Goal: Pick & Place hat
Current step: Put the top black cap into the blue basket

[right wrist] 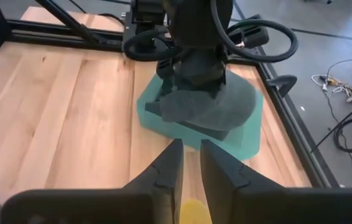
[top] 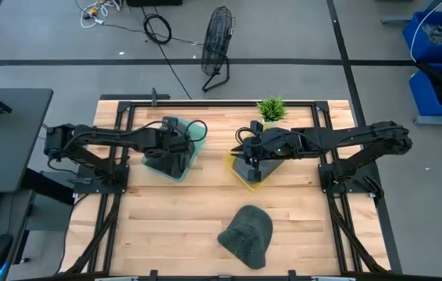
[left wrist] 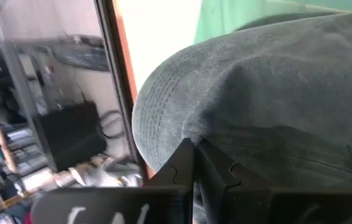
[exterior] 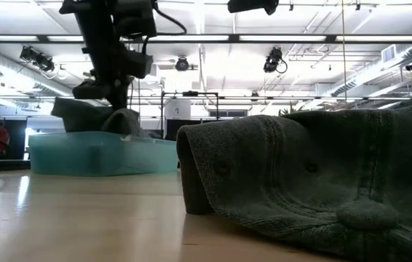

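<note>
Wooden table (top: 174, 226): one grey hat (top: 248, 234) lies loose at the front. Left gripper (top: 176, 150) is clamped on a second hat (right wrist: 204, 106) over the teal bin (right wrist: 250, 134). Right gripper (right wrist: 188, 163), narrowly parted, holds nothing.

Grey floor (top: 299, 31) crossed by dark tape lines; a black floor fan (top: 217, 47) stands beyond the wooden table (top: 182, 226); loose cables (top: 157, 28) coil nearby; blue bins (top: 438, 55) sit at the right; ceiling strip lights (exterior: 286, 37) run across the room; a dark desk (top: 6, 133) at the left.

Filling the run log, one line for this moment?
left claw: shut on hat over teal bin | right claw: over yellow bin | second hat: on table
</note>
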You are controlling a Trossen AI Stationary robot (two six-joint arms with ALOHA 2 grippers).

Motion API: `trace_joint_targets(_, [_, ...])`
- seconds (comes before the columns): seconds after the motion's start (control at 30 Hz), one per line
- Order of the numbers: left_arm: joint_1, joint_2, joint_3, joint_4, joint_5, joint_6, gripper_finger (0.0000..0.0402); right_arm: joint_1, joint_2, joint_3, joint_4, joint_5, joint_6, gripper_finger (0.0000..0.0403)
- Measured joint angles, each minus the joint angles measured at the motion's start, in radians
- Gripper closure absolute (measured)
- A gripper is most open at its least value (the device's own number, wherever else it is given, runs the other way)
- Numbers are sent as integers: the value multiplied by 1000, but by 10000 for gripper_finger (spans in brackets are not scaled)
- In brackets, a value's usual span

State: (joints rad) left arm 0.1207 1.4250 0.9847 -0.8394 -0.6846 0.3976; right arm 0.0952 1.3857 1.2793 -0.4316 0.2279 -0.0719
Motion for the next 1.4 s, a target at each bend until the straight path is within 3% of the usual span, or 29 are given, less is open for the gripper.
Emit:
trace_joint_targets(0.1, [9, 0, 1, 23, 13, 49, 393, 0, 0, 0, 2, 0, 0, 344])
trace_joint_targets(0.33, [26, 8, -38, 172, 217, 33, 393, 0, 3, 0, 5, 0, 0, 344])
trace_joint_targets(0.73, [46, 8, -127, 240, 237, -115, 392, 0, 4, 0, 1, -1, 5, 344])
trace_joint_targets(0.97, [47, 8, -211, 496, 302, -113, 392, 0, 4, 0, 1, -1, 8, 344])
trace_joint_targets(1.07, [47, 8, -225, 534, 306, -163, 390, 0, 4, 0, 0, -6, 8, 344])
trace_joint_targets(1.23, [45, 8, -225, 532, 309, -204, 355, 0, 44, 0, -5, -11, 45, 356])
trace_joint_targets(1.4, [36, 7, -225, 520, 313, -242, 300, 0, 170, 0, 38, -10, 73, 396])
